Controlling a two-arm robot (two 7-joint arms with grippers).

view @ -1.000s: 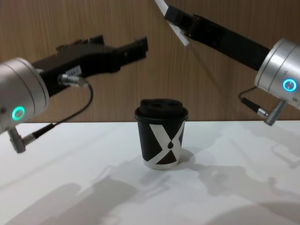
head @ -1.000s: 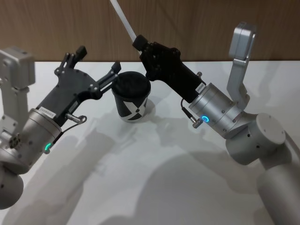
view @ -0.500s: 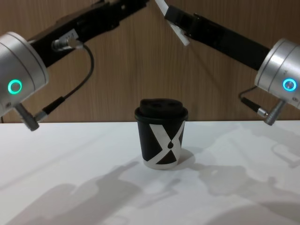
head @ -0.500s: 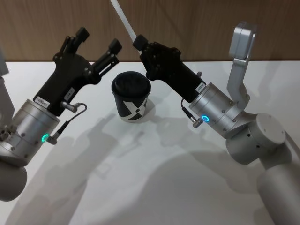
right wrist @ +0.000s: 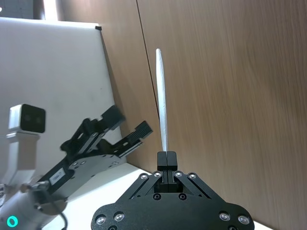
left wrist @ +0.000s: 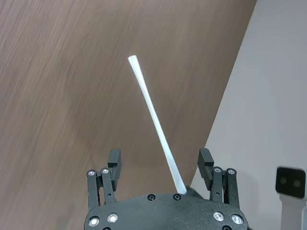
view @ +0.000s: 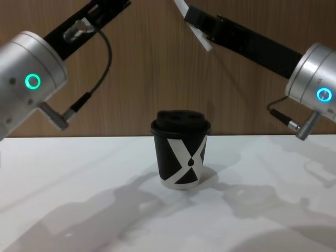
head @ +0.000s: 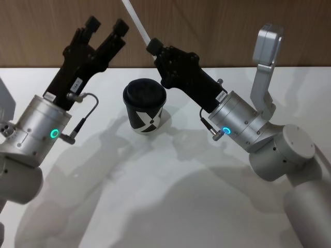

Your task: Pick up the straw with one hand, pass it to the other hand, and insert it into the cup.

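left gripper [head: 107,24]: risen from beside the cup [head: 145,106], which now sits well below its fingertips [head: 121,27] | arm angled steeper, fingers pointing up toward the wall [head: 217,26] | straw [head: 135,20] now just to the right of its fingertips, ahead between the fingers in the left wrist view

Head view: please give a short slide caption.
Right tool grips the white straw above the cup; left tool open nearby.

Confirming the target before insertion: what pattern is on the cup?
Black cup with a bold white X-like pattern; clearest in the chest view.
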